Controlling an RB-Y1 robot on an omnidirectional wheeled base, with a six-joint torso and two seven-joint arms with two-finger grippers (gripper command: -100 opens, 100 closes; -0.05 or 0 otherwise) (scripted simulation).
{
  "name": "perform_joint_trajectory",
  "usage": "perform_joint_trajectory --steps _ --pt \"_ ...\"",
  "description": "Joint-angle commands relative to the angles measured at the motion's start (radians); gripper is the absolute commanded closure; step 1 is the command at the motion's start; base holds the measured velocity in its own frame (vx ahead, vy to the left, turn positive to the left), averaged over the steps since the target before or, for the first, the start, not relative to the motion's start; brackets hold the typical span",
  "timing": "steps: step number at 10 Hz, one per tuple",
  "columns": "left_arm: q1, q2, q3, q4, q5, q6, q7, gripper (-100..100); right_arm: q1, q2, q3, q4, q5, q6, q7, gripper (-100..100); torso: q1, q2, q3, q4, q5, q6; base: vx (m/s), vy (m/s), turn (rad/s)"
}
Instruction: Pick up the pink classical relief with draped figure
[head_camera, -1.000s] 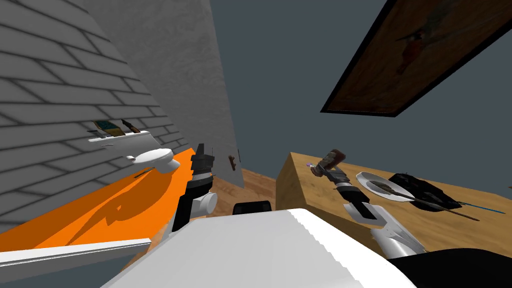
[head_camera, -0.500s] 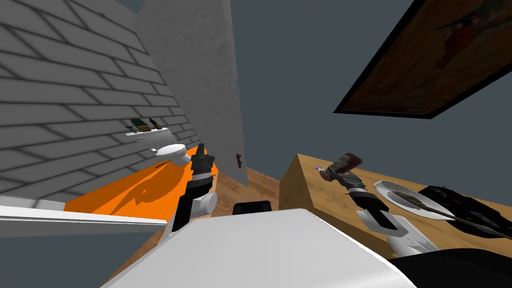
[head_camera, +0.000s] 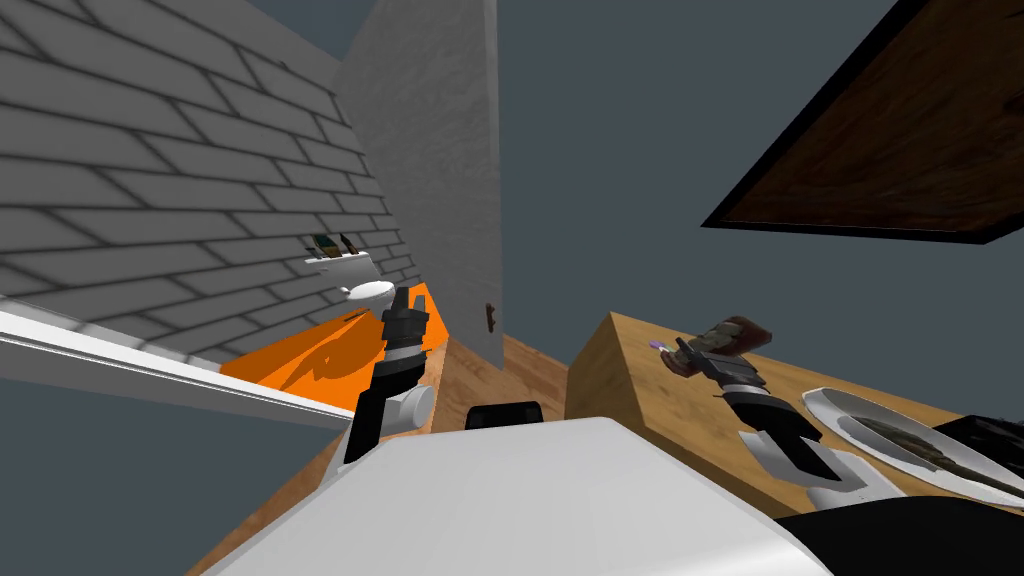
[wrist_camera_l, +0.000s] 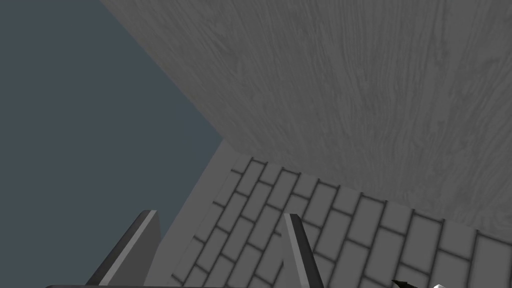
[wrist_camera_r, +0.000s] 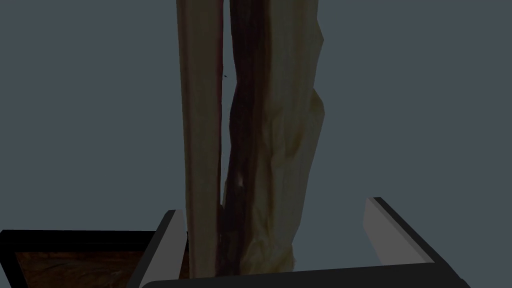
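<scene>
**Grasp stage, not yet complete.** The right gripper (wrist_camera_r: 272, 206) is open around the relief (wrist_camera_r: 270, 125), a tan and dark reddish-brown slab seen edge-on. One finger lies against its flat back. The other stands well off the draped front, with a wide gap showing at the base.

The relief sits on the bench (head_camera: 640, 390), still resting on its top. It is at the end away from the white plate (head_camera: 830, 400) and tilted across the line of the forearm.

The next move probably calls for closing the fingers on the relief. The slab reaches well past the fingertips and could pivot.

The left gripper (wrist_camera_l: 221, 215) is released, its fingers parted with nothing between them. It is raised off the bench's end, across a strip of wooden floor (head_camera: 500, 365).

Beyond the bench lie an orange surface (head_camera: 320, 360), a grey wood-grain panel (head_camera: 440, 200) and a grey brick wall (head_camera: 150, 200). A dark framed picture (head_camera: 870, 150) hangs on the blue-grey wall behind the bench.
</scene>
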Motion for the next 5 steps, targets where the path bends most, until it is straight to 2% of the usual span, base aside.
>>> perform_joint_trajectory --steps 1,2,3,4,5 --pt "0.0 0.0 0.0 0.0 0.0 0.0 0.0 0 0.001 -0.01 -0.004 0.05 -0.007 -0.011 0.0 -100 0.0 0.0 0.0 0.0 0.0 0.0 -0.011 0.027 -0.033" --pt "0.0 0.0 0.0 0.0 0.0 0.0 0.0 0 0.001 -0.01 -0.004 0.05 -0.007 -0.011 0.0 -100 -0.001 0.0 0.0 0.0 0.0 0.001 0.0 0.006 -0.042" --pt "0.0 0.0 0.0 0.0 0.0 0.0 0.0 0 0.003 -0.041 -0.031 0.086 -0.046 -0.041 0.016 -100 -0.003 -0.001 -0.001 0.0 -0.001 0.0 -0.026 0.044 0.351" --pt "0.0 0.0 0.0 0.0 0.0 0.0 0.0 0 0.003 -0.041 -0.031 0.126 -0.046 -0.041 0.016 -100 -0.001 -0.001 -0.001 0.0 0.0 -0.002 -0.025 0.045 0.169" --pt "0.0 0.0 0.0 0.0 0.0 0.0 0.0 0 0.005 -0.073 -0.057 0.156 -0.085 -0.072 0.032 -100 -0.001 0.0 0.0 0.0 0.0 0.0 -0.025 0.076 0.235"
